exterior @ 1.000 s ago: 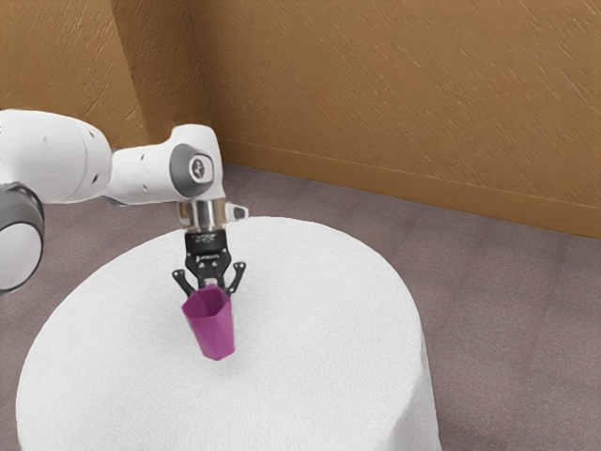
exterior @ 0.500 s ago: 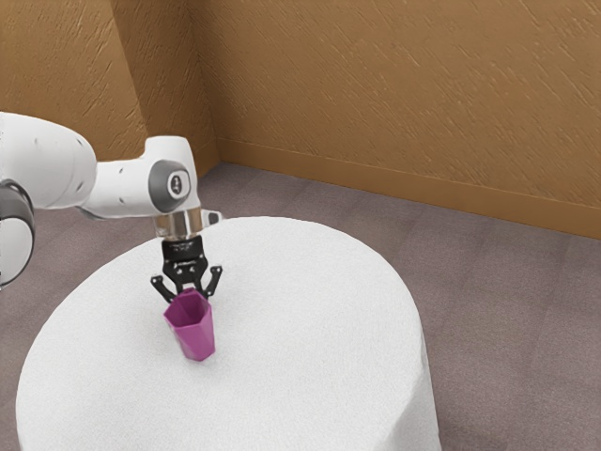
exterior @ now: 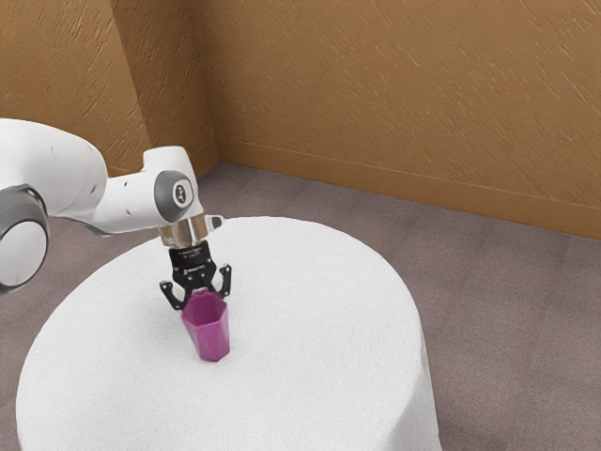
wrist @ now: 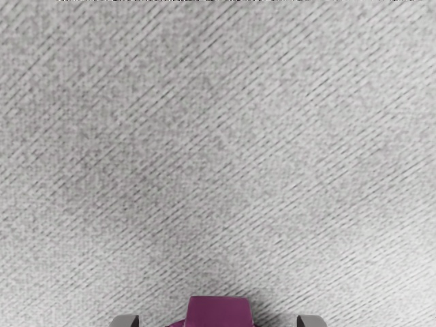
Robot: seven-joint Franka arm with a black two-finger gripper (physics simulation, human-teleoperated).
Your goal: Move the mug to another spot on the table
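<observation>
The mug (exterior: 208, 329) is a magenta, faceted cup, upright near the middle of the round white table (exterior: 319, 310), its base at or just above the cloth. My black gripper (exterior: 196, 293) comes straight down over the mug's rim with a finger on each side, open around the mug. In the wrist view, a flat magenta piece of the mug (wrist: 219, 312) peeks in under the hand, between my two grey fingertips (wrist: 125, 320), which stand wide apart.
The white tablecloth (wrist: 218, 150) spreads out ahead of the hand. The table's round edge drops off at the exterior view's right, with grey floor (exterior: 507, 301) and brown walls (exterior: 394, 85) beyond.
My gripper moved the mug toward the exterior view's left, then a little back toward its right. The mug was upright a second ago and still sits upright.
</observation>
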